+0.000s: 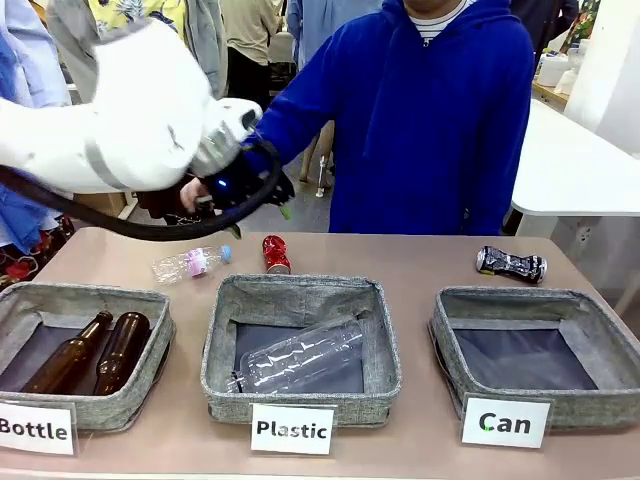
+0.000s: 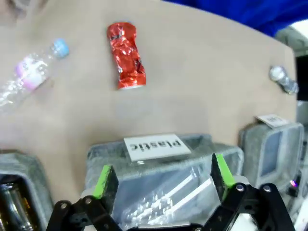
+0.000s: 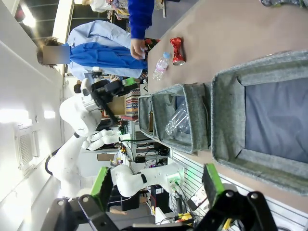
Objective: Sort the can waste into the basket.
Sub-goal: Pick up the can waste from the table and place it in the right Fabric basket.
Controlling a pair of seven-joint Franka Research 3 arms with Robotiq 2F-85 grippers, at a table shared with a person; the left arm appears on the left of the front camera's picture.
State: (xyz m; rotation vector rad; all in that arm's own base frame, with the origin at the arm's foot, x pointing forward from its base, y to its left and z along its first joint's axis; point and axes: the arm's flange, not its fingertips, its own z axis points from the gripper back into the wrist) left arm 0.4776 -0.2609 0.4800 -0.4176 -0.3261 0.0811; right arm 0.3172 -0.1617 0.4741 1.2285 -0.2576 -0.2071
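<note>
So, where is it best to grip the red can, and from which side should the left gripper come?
Probably the crushed middle of the red can, from above. It lies on its side on the table with both long sides free, so the fingers of the left gripper can close across its width.

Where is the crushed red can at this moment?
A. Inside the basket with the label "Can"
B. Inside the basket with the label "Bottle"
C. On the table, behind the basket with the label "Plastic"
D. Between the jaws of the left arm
C: the red can lies on the table, just beyond the far rim of the Plastic basket, and nothing is holding it.
</note>
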